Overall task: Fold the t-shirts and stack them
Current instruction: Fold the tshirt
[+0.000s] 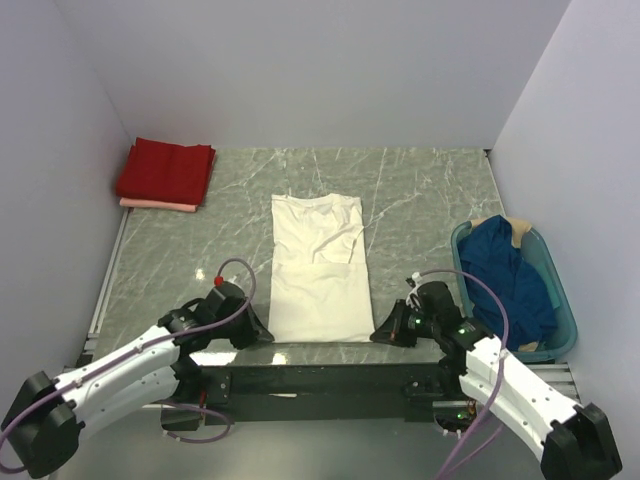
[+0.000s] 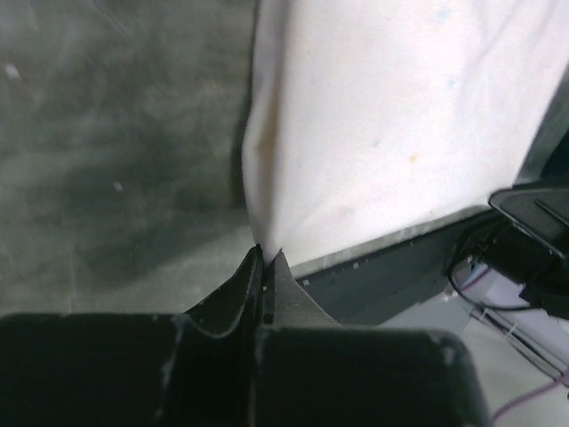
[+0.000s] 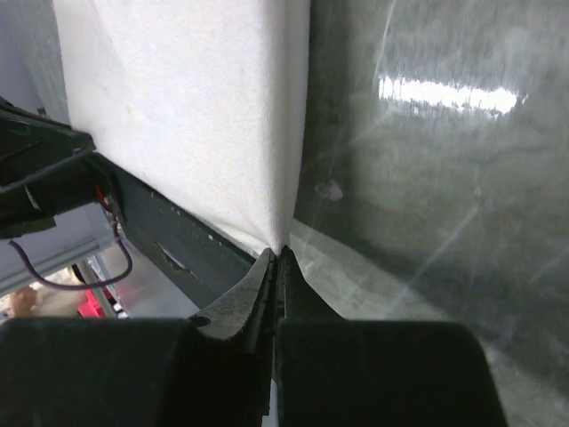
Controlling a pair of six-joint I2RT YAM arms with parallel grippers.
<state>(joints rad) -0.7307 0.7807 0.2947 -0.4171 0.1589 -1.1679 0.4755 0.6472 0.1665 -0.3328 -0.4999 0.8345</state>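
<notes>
The cream-white t-shirt [image 1: 320,270] lies flat in the table's middle, sleeves folded in, its hem at the near edge. My left gripper [image 1: 262,335] is shut on its near-left hem corner; the left wrist view shows the cloth [image 2: 391,133] pinched at the tips [image 2: 268,255]. My right gripper [image 1: 378,335] is shut on the near-right hem corner; the right wrist view shows the cloth [image 3: 178,116] pinched at the tips [image 3: 278,252]. A folded red t-shirt [image 1: 166,170] lies on a folded pale pink one [image 1: 155,205] at the far left. The dark blue t-shirt [image 1: 510,275] is heaped in the basket.
The teal plastic basket [image 1: 563,300] stands at the right edge. The table's dark front rail [image 1: 320,378] runs just under the shirt's hem. Grey walls close in the left, back and right sides.
</notes>
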